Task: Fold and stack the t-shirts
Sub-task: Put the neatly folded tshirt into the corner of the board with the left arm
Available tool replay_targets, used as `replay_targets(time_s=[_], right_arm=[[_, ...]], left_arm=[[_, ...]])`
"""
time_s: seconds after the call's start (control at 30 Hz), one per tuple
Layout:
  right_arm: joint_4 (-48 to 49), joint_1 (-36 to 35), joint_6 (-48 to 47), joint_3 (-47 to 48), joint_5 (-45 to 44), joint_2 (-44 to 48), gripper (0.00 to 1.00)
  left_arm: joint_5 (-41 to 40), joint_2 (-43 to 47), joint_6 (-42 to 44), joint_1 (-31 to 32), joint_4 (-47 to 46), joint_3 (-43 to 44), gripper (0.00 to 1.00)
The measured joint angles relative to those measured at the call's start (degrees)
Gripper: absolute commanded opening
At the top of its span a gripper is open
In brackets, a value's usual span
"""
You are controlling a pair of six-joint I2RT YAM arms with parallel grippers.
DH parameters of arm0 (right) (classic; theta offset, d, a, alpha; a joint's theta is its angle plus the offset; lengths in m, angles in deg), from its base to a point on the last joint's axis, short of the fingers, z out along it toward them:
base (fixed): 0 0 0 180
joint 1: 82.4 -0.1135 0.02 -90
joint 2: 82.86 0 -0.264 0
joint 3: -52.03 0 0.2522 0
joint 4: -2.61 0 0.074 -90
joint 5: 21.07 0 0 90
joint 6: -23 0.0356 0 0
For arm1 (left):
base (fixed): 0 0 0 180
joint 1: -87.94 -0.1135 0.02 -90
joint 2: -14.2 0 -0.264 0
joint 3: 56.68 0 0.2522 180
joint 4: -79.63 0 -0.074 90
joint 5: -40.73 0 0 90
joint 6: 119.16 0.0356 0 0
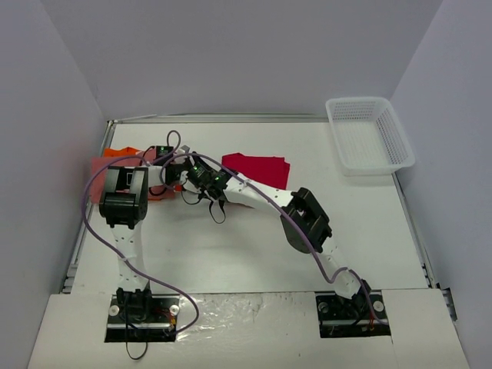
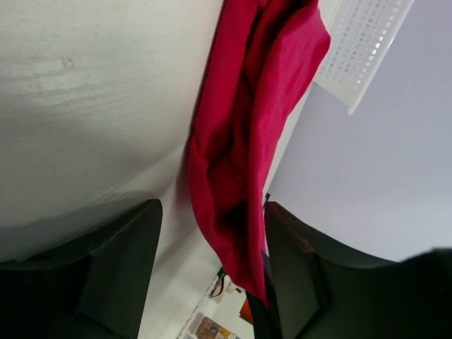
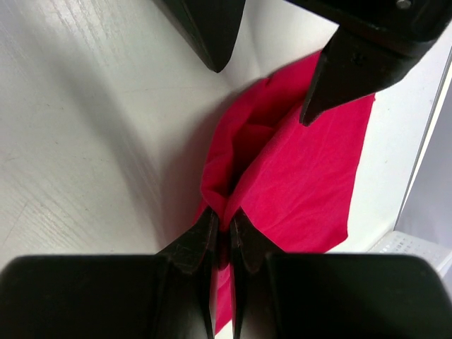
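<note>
My right gripper (image 3: pixel 224 236) pinches the red t-shirt (image 3: pixel 304 183) left of the basket (image 1: pixel 336 132); left gripper (image 2: pixel 212 212) spread.

Top view high, looking down; 2 wrist views close, sharing red t-shirt (image 2: pixel 240 141).

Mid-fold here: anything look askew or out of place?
The red t-shirt is rumpled, not flat: the right gripper pinches a raised ridge of it. The salmon pink t-shirt seems to overhang the left edge of the table.
</note>
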Motion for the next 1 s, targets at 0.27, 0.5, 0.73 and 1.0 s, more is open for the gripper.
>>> replay_targets(time_s=[0.27, 0.5, 0.73, 1.0], right_arm=[[-1.7, 0.0, -0.1, 1.1, 0.0, -0.7, 0.00], [-3.4, 0.0, -0.2, 1.7, 0.0, -1.1, 0.00], [-4.9, 0.1, -0.3, 2.6, -0.3, -1.7, 0.00], [-7.3, 0.2, -0.8, 3.9, -1.3, -1.7, 0.00]], left_arm=[[0.6, -0.3, -7.8, 1.2, -10.3, -3.1, 0.65], [1.2, -1.2, -11.2, 1.7, -16.2, -3.1, 0.74], [1.6, -1.5, -12.6, 2.8, -17.9, -3.1, 0.77], [2.0, -1.6, -12.6, 3.4, -17.7, -2.8, 0.79]])
